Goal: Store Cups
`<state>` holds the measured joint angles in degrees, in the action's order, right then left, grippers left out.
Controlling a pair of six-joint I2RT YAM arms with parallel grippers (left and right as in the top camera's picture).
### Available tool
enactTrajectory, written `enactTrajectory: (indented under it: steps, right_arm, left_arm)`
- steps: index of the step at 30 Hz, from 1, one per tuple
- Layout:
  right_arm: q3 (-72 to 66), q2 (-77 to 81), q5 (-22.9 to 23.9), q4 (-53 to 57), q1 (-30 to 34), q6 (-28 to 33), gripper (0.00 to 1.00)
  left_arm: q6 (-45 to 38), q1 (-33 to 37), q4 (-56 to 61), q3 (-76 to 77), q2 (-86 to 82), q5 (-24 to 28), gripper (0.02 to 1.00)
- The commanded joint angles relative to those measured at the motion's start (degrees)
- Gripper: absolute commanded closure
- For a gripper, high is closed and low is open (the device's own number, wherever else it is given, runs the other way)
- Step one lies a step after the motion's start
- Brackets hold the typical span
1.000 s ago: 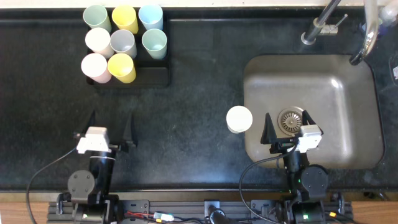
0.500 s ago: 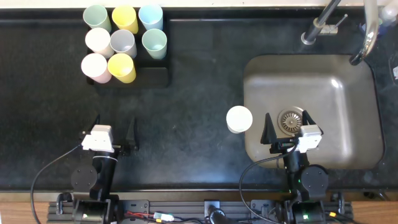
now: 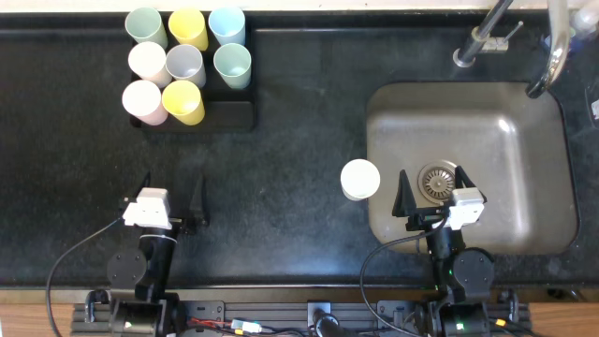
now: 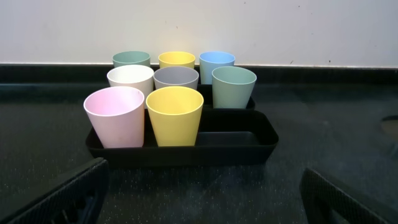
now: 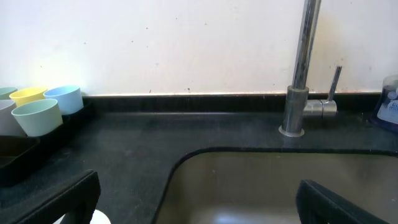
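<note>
A black tray [image 3: 235,115] at the counter's back left holds several upright cups in pastel colours, among them a pink cup [image 3: 143,101] and a yellow cup [image 3: 182,101]. Its front right slot is bare. One white cup [image 3: 360,179] stands alone on the counter by the sink's left rim. My left gripper [image 3: 170,183] is open, well in front of the tray [image 4: 186,154], with the pink cup [image 4: 115,115] and yellow cup [image 4: 175,114] nearest it. My right gripper [image 3: 432,178] is open over the sink's front part, just right of the white cup [image 5: 99,218].
A steel sink [image 3: 524,122] takes up the right side, with its drain [image 3: 437,181] near my right gripper. The faucet [image 3: 485,33] rises behind it [image 5: 303,68]. Dark counter [image 3: 290,168] lies between tray and sink.
My left gripper lowered slightly, then stopped. The right arm and the cups have not moved.
</note>
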<state>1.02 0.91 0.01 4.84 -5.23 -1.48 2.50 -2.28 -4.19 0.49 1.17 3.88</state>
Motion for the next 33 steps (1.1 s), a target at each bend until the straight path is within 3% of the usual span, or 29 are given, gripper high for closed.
enactTrajectory:
  steps: [1, 22, 26, 31, 33]
  right_arm:
    - [-0.66, -0.15, -0.15, -0.22, 0.35, 0.22, 0.003]
    - [0.50, 0.55, -0.39, 0.70, 0.35, 0.22, 0.003]
    - [9.20, 6.86, -0.37, 5.73, 0.35, 0.22, 0.005]
    - [30.64, 23.30, -0.37, 18.99, 0.35, 0.22, 0.003]
    - [43.60, 32.87, -0.44, 29.16, 0.35, 0.20, 0.005]
  left_arm:
    - [-1.01, -0.46, -0.24, -0.02, -0.50, 0.37, 0.018]
    - [-1.01, -0.46, -0.24, -0.02, -0.50, 0.37, 0.018]
    - [-1.01, -0.46, -0.24, -0.02, -0.50, 0.37, 0.018]
    - [-1.01, -0.46, -0.24, -0.02, -0.50, 0.37, 0.018]
    - [-1.01, -0.46, -0.24, -0.02, -0.50, 0.37, 0.018]
